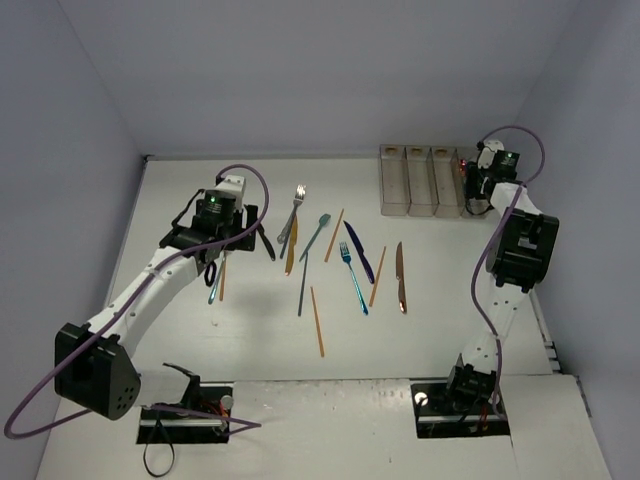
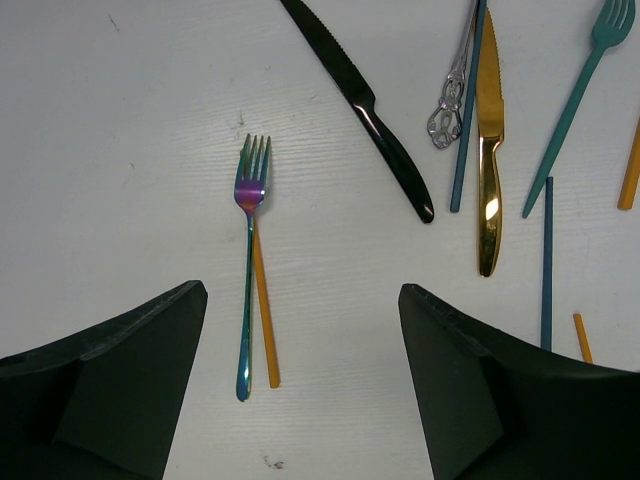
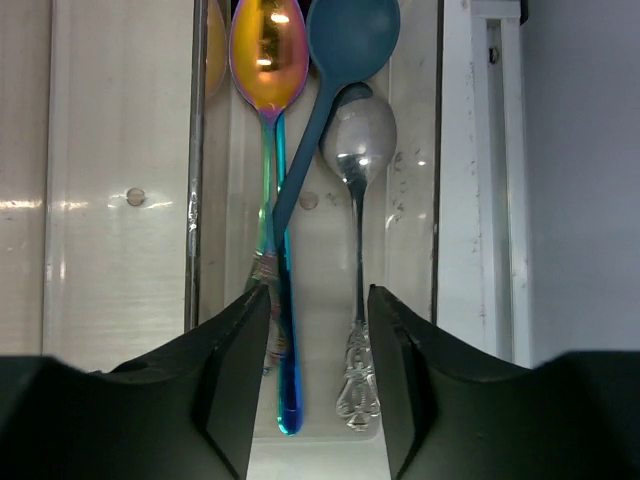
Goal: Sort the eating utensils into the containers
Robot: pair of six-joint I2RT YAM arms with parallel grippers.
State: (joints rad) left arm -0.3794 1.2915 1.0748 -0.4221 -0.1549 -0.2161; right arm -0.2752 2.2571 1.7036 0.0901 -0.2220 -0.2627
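Observation:
Several utensils lie loose mid-table: a silver fork (image 1: 297,205), gold knife (image 1: 291,250), teal fork (image 1: 352,275), purple knife (image 1: 359,252), copper knife (image 1: 400,278) and orange chopsticks (image 1: 316,322). My left gripper (image 1: 235,240) is open and empty above the table. Between its fingers (image 2: 300,400) lie an iridescent fork (image 2: 248,270) and an orange chopstick (image 2: 263,310). My right gripper (image 1: 470,180) hovers open and empty (image 3: 318,390) over the rightmost clear bin (image 3: 195,200) of the row of bins (image 1: 420,182). That bin holds an iridescent spoon (image 3: 268,50), a teal spoon (image 3: 340,60) and a silver spoon (image 3: 358,150).
A black knife (image 2: 365,110), a gold knife (image 2: 487,150), an ornate silver handle (image 2: 445,110) and a blue chopstick (image 2: 546,260) lie right of the left gripper. Walls close the table at the back and both sides.

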